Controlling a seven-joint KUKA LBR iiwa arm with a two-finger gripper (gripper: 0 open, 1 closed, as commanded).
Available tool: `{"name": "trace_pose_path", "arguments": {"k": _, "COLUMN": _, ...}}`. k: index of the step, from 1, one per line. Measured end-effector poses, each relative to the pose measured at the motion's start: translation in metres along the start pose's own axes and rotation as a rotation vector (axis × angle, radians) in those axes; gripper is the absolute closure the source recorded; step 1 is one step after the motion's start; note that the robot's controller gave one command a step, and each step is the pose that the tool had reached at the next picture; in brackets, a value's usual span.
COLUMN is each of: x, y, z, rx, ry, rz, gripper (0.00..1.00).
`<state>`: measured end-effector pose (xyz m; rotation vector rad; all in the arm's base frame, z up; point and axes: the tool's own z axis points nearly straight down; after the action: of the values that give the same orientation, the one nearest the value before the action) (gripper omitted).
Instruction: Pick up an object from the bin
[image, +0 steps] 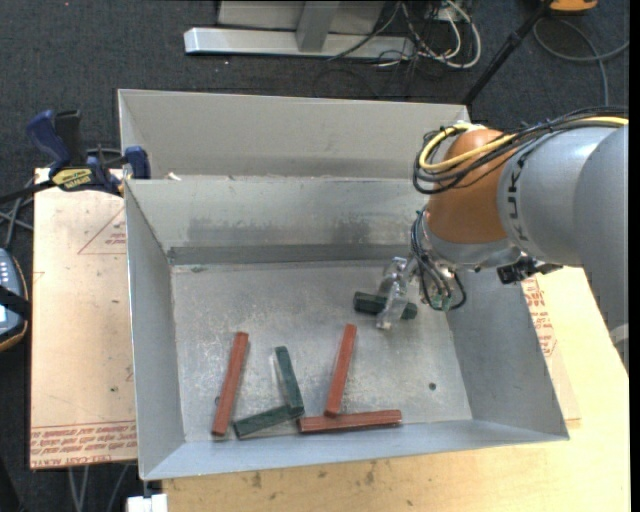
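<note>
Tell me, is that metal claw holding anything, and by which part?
It seems so: the gripper grips a short dark green block around its middle, at the right of the grey metal bin.

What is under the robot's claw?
A dark green block lies on the floor of the bin, right under the gripper. The gripper covers the block's middle, so whether it is gripped cannot be seen.

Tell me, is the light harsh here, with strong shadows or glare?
Camera view: soft, even light; the red sticks and green sticks cast hardly any shadow on the bin's floor. A darker band runs along the foot of its back wall. The arm's grey shell shines mildly, without hard glare.
</note>
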<state>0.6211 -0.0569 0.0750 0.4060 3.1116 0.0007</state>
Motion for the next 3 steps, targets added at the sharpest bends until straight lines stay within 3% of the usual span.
{"name": "trace_pose_path", "arguments": {"k": 3, "x": -0.001, "y": 0.000, "z": -0.024, "rx": 0.000, "ry": -0.001, "rz": 0.000, "gripper": 1.00}}
